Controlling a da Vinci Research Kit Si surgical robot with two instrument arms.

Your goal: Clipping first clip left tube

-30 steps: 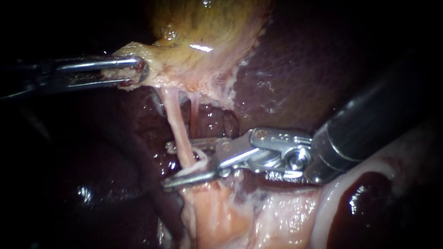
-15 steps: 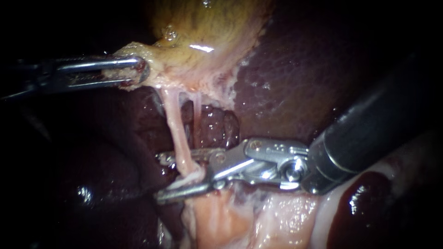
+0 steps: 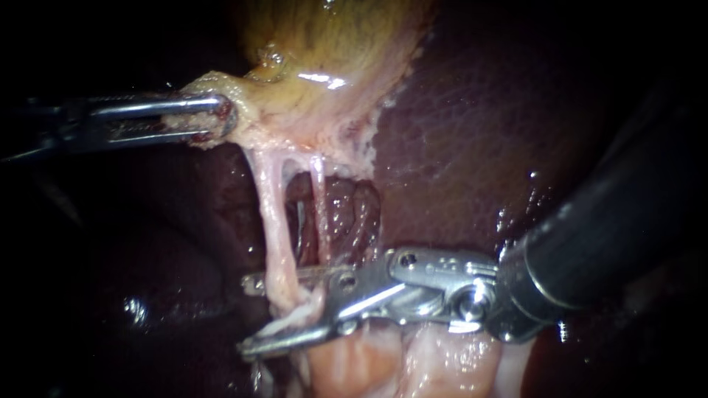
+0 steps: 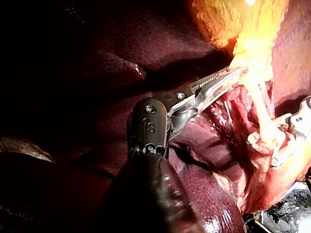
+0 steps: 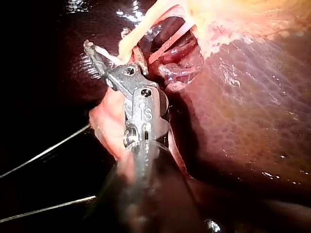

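The lower edge of the gallbladder [image 3: 324,59] is gripped by the left instrument [image 3: 221,114]. Its jaws are closed from two sides on a fold of yellowish tissue, and its shaft is laid nearly level from the left. From that gripped edge two pale strands are stretched down across the dark liver [image 3: 457,147]. The thicker one, the left tube [image 3: 271,214], is drawn taut from the gallbladder's edge to the pink tissue [image 3: 346,368] at the liver's lower edge. The thinner right tube [image 3: 318,206] is seen just beside it, and a dark window of liver is shown between the two.

The right instrument [image 3: 252,315] is brought in from the right, its dark shaft ended by a metal wrist. Its jaws are held narrowly apart and are set across the lower end of the left tube, the far jaw behind it and the near jaw in front, so that the tube is straddled with a gap shown between the jaws. A whitish sliver [image 3: 295,317], possibly a clip, is made out between the jaws where the tube is crossed, though it cannot be told for certain. The two instruments are kept well apart.
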